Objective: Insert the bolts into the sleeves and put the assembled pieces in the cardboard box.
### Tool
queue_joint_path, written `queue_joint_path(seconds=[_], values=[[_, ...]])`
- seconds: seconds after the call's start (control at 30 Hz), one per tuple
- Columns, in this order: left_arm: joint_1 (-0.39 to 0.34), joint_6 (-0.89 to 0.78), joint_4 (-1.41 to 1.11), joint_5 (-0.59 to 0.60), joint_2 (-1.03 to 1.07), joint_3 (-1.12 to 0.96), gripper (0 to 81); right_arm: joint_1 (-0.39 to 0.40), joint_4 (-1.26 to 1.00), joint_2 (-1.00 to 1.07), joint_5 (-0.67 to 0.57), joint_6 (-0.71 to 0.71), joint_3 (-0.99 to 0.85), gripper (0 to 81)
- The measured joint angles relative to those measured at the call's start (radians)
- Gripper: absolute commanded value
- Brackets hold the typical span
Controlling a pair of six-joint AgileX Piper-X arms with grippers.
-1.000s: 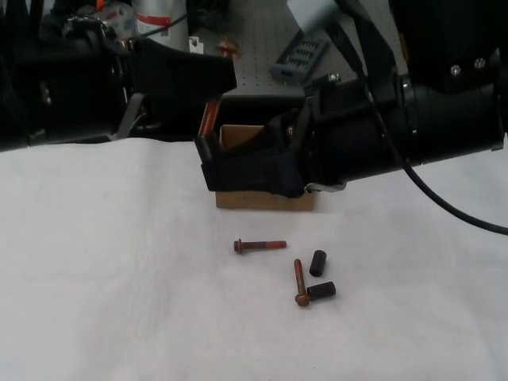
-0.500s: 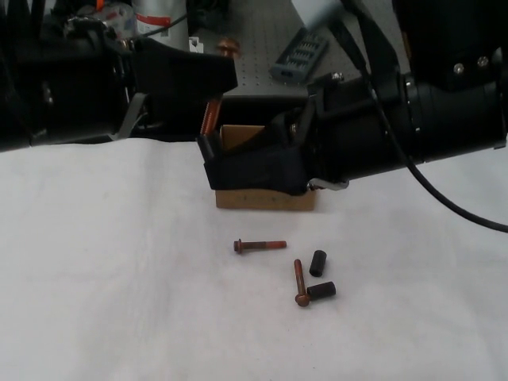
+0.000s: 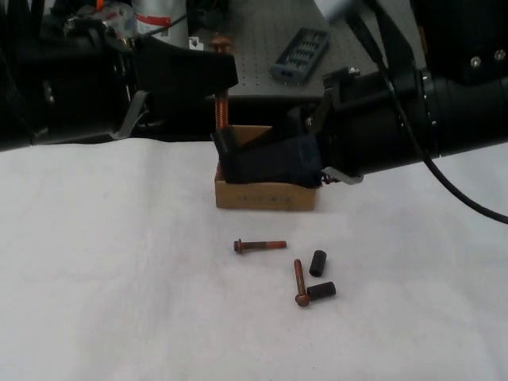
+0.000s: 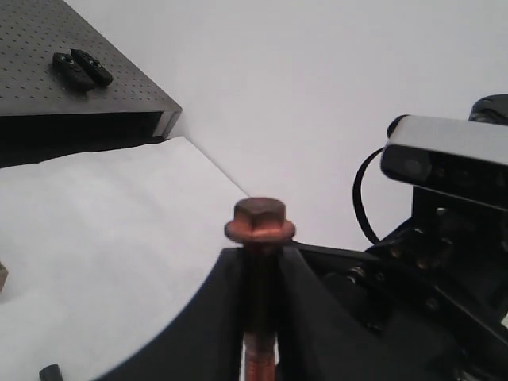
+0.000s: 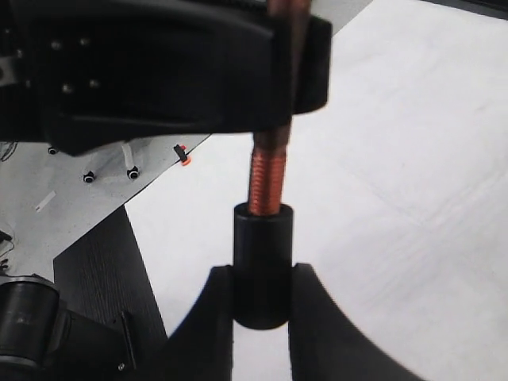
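Copper bolt point(image 4: 259, 230) clamped tight in my left pincer point(image 4: 259, 317), threaded tip just entering the black sleeve point(image 5: 263, 262) pinched in my right pincer point(image 5: 262, 309), above the cardboard box point(image 3: 262, 196) near the surface's far edge. Two loose bolts point(image 3: 259, 245) and two loose sleeves point(image 3: 317, 263) lie mid-surface, unassembled.

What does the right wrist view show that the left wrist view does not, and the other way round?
Right wrist view, not the left: the black sleeve gripped in the right jaws, with the threaded tip of the bolt entering its top. Left wrist view, not the right: the hexagonal head of the bolt above the left jaws, and the grey perforated bench. Both: the copper shank of the bolt clamped in the left jaws, over the white cloth.
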Motion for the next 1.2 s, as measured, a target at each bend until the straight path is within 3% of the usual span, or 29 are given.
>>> queue_joint_path(seconds=[0.43,0.87,1.2], values=[[0.0,0.0,0.0,-0.004,0.0,0.0,0.6,-0.03,0.002,0.0,-0.009,-0.018,0.0,2.9],[0.0,0.0,0.033,0.015,-0.008,0.0,0.6,-0.041,-0.001,0.0,-0.096,-0.187,0.002,2.9],[-0.003,0.0,0.107,0.045,-0.011,-0.002,0.6,-0.041,0.003,0.0,-0.097,-0.267,0.002,2.9]])
